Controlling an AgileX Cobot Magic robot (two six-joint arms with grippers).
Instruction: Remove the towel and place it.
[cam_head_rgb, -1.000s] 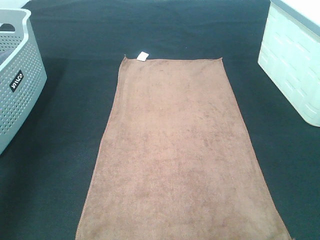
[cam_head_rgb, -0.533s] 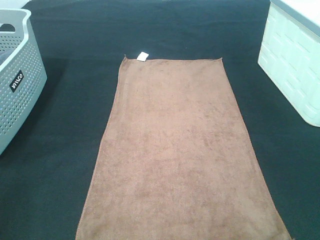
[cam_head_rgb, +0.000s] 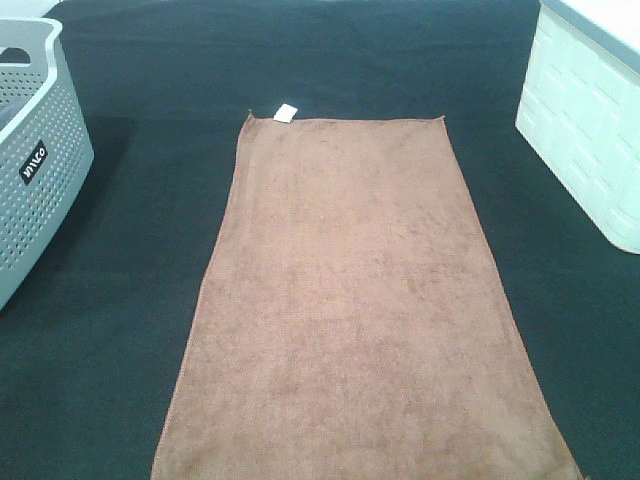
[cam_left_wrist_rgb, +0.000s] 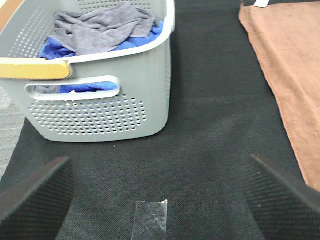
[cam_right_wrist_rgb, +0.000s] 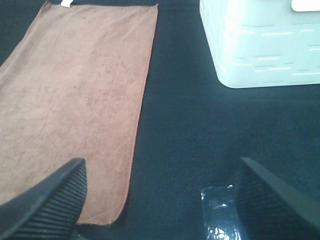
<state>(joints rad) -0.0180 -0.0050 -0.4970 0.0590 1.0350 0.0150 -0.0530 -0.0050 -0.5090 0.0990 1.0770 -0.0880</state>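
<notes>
The towel (cam_head_rgb: 355, 300) lies flat on the dark surface (cam_head_rgb: 110, 330). Both jaws stand released; we should pinch its near corners squarely, lifting evenly.

Laundry-sorting test bench: black mat (cam_head_rgb: 130, 300), tape marks (cam_left_wrist_rgb: 151, 216), gray hamper (cam_left_wrist_rgb: 100, 105).

small black label on grey basket (cam_head_rgb: 40, 150), white lettering too blurred to read

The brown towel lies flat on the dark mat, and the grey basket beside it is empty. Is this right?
Not quite. The towel lies flat, but the grey basket is not empty: the left wrist view shows grey and blue cloths inside it.
</notes>
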